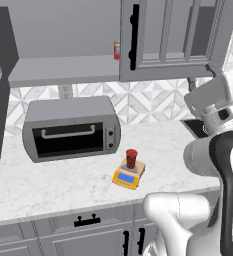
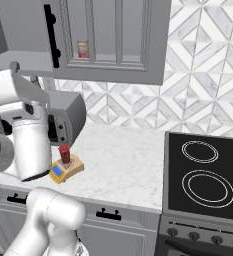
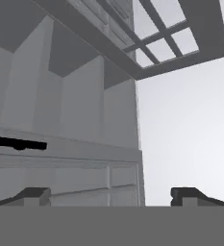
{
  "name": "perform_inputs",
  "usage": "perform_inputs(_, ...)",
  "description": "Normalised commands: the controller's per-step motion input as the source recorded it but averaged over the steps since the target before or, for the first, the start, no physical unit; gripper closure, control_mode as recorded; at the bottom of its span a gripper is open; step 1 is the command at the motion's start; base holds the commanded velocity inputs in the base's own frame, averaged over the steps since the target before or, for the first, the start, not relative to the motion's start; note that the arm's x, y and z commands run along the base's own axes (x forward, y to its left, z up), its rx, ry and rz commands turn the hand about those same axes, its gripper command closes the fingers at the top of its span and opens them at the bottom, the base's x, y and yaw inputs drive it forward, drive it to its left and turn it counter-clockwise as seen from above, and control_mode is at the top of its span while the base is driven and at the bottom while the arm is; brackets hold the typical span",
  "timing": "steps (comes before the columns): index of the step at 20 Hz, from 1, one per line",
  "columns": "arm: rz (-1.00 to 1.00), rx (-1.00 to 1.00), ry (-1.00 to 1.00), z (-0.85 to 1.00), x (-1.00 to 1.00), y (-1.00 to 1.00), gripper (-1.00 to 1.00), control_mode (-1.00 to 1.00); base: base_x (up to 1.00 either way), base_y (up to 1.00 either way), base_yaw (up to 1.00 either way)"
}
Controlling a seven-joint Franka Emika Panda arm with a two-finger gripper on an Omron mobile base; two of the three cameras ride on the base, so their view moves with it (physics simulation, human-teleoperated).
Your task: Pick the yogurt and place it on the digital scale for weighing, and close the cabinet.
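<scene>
A small dark red yogurt cup stands on the digital scale just right of the toaster oven, while the empty tool, jaws wide, faces the open cabinet door, probably stiff, best pushed near its black handle.

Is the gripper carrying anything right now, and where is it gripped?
Nothing is held: the gripper has its jaws wide apart with empty space between them. The small dark red yogurt cup stands on the orange-yellow digital scale.
</scene>
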Motion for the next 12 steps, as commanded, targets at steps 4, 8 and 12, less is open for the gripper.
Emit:
perform_inputs(4, 0.03, 0.00, 0.00, 0.00, -0.69, 0.79, -1.00, -1.00, 0.00, 0.00, 0.00)
perform_inputs(8, 0.15, 0.00, 0.00, 0.00, -0.97, 0.71, -1.00, -1.00, 0.00, 0.00, 0.00)
perform_inputs(12, 0.23, 0.00, 0.09, 0.00, -0.96, 0.85, -1.00, -1.00, 0.00, 0.00, 0.00)
